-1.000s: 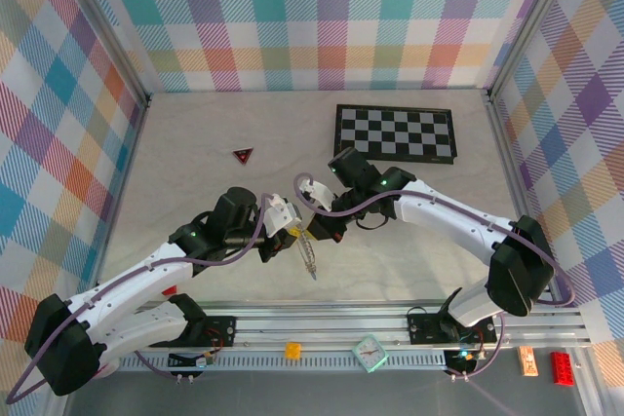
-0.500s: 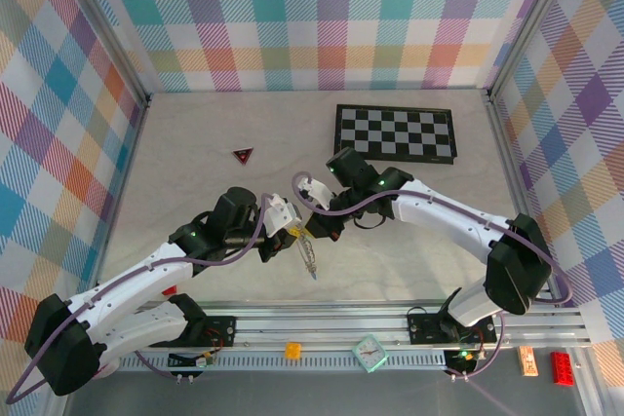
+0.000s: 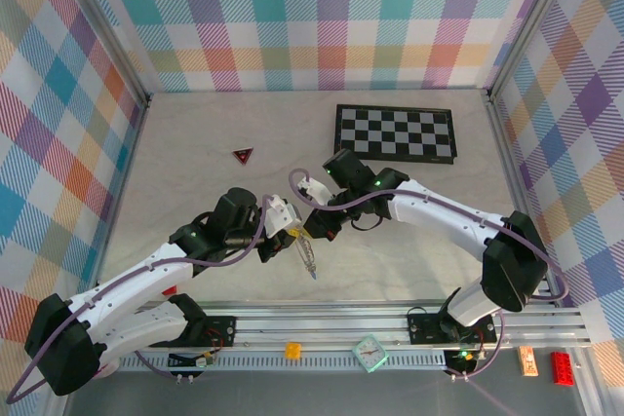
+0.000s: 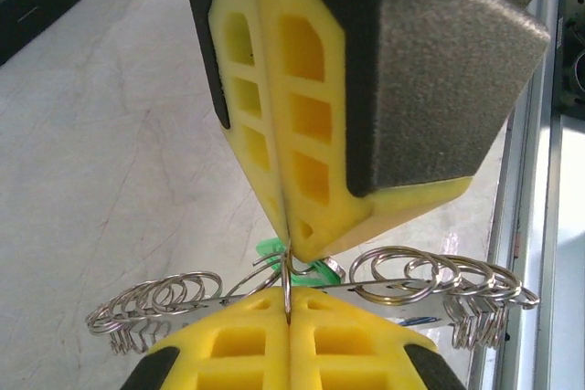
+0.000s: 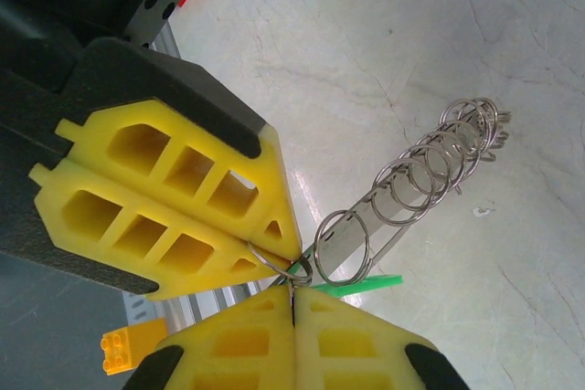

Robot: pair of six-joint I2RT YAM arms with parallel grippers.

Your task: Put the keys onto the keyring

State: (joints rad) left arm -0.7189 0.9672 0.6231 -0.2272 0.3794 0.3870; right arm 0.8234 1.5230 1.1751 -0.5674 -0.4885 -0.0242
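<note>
— Overhead, caught the left gripper (image 3: 290,234) and right gripper (image 3: 314,224) meeting tip to tip at centre frame, with the chain of the keyring (image 3: 310,258) trailing toward the lower edge.
— And closer in?
— From the left wrist, saw its pads (image 4: 247,340) pressed together at bottom centre, pinching a small loop of the keyring. Found band and chain stretched level, left to right, just above them, with the mint-green key (image 4: 271,247) tucked behind the tips.
— From the right wrist?
— Same loop, nipped by both closed pairs at lower centre. Found the long axis slanting toward the upper right, green key pointing right.
</note>
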